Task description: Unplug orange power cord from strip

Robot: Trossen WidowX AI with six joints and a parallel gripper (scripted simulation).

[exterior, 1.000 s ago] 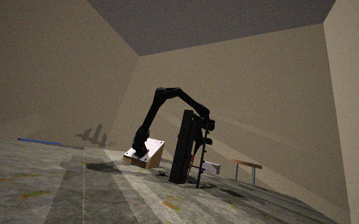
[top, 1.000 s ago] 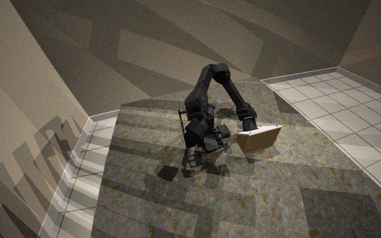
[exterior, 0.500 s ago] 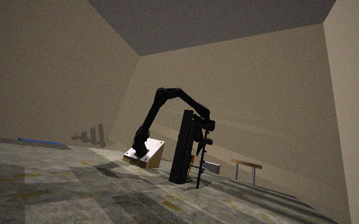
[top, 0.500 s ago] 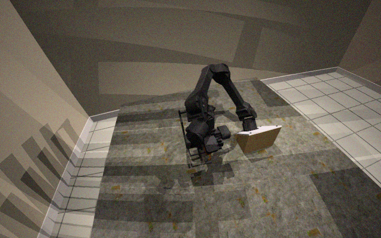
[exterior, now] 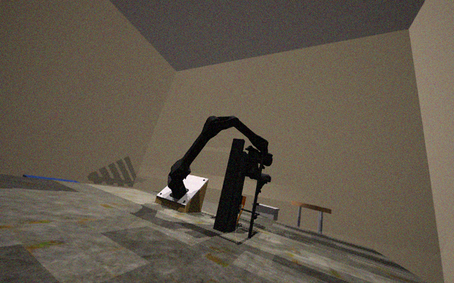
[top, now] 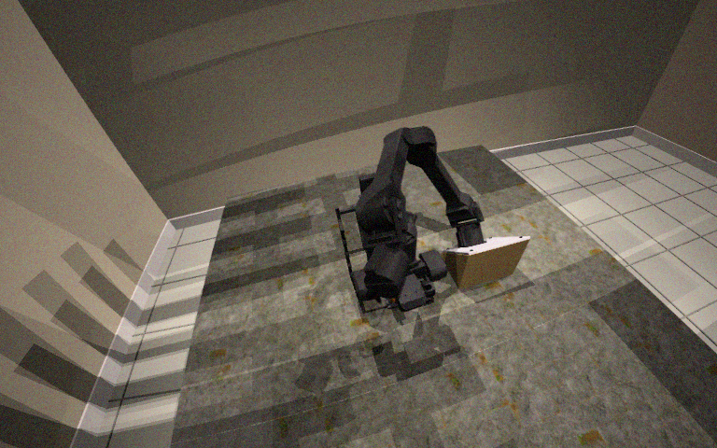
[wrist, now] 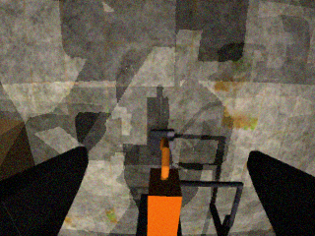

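My gripper (wrist: 168, 156) is open, its two black fingers wide apart in the wrist view. The orange plug (wrist: 163, 216) (exterior: 243, 201) is low in the middle of the wrist view, between the spread fingers with a wide gap on each side. Its orange cord (wrist: 165, 159) runs away from the plug's dark end. The tall black upright body in the exterior camera looks like the power strip (exterior: 229, 188); its dark edge shows behind the plug in the wrist view. Whether the plug's prongs are in a socket is hidden. The arm covers the plug in the top view.
A thin black frame (top: 347, 253) (exterior: 253, 209) (wrist: 212, 184) stands close beside the strip. The arm rises from a wooden box (top: 491, 269) with a white sloped top. A pale block (exterior: 268, 208), a wood-topped bench (exterior: 311, 207) and a blue bar (exterior: 49, 178) are farther back.
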